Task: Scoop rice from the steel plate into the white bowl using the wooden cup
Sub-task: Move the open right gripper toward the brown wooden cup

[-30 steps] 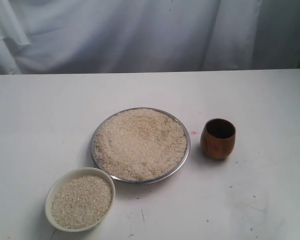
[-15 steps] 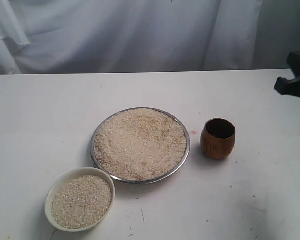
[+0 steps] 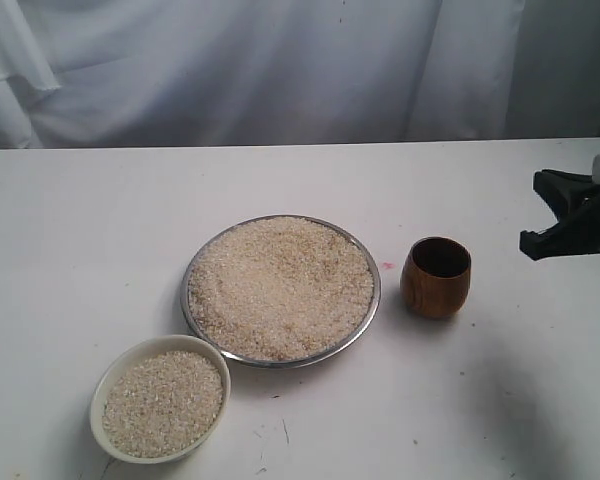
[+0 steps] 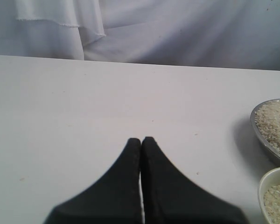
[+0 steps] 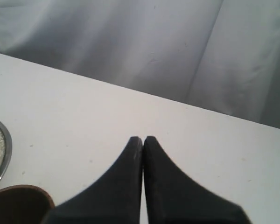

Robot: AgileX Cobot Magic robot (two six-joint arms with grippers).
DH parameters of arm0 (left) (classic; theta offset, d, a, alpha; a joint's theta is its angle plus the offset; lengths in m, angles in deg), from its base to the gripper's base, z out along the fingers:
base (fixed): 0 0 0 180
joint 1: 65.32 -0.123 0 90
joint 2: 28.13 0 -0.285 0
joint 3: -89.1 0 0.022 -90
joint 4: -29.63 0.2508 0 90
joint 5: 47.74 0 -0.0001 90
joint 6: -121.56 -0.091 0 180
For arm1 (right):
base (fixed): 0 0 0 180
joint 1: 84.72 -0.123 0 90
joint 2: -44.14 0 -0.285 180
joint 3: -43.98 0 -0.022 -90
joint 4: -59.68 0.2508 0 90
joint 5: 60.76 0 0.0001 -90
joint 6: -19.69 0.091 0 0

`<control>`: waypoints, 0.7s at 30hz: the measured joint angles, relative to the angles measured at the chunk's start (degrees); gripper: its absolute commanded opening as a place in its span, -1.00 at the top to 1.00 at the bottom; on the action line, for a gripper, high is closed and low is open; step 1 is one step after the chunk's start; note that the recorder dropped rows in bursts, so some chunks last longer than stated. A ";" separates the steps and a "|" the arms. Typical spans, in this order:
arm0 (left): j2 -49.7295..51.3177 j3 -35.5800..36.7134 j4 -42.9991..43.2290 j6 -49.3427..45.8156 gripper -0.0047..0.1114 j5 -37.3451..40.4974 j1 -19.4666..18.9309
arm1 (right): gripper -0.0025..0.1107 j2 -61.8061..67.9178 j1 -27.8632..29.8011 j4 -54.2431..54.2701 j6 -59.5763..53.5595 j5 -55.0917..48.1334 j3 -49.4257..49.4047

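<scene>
Rice (image 3: 280, 285) heaped on steel plate (image 3: 378, 292) at bench (image 3: 80, 220) centre, white bowl (image 3: 96, 405) front-left, wooden cup (image 3: 436, 277) upright to its right. Left wrist: left fingers (image 4: 123, 182) pressed together over bench. Right wrist: right fingers (image 5: 123, 182) pressed together, cup close by.

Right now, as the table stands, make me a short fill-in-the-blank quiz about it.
In the exterior view, the wooden cup stands to the ____ of the steel plate.
The white bowl holds some ____.
The right gripper is ____, holding nothing.
Missing words: right; rice; shut.
</scene>
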State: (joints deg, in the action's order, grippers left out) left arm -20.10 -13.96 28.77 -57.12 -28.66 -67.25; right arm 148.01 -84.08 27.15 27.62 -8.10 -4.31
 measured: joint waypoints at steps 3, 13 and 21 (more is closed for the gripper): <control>0.00 0.00 0.00 0.00 0.92 0.00 0.00 | 0.96 1.19 1.71 0.08 0.00 3.69 0.00; 0.00 0.00 0.00 0.00 0.92 0.00 0.00 | 0.96 3.68 2.75 -10.07 2.11 9.68 0.09; 0.00 0.00 0.00 0.00 0.92 0.00 0.00 | 0.96 3.71 2.75 -6.48 11.43 9.89 0.09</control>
State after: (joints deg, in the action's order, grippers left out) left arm -20.10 -13.96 28.77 -57.12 -28.66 -67.25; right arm 151.72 -81.33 20.67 39.05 1.80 -4.22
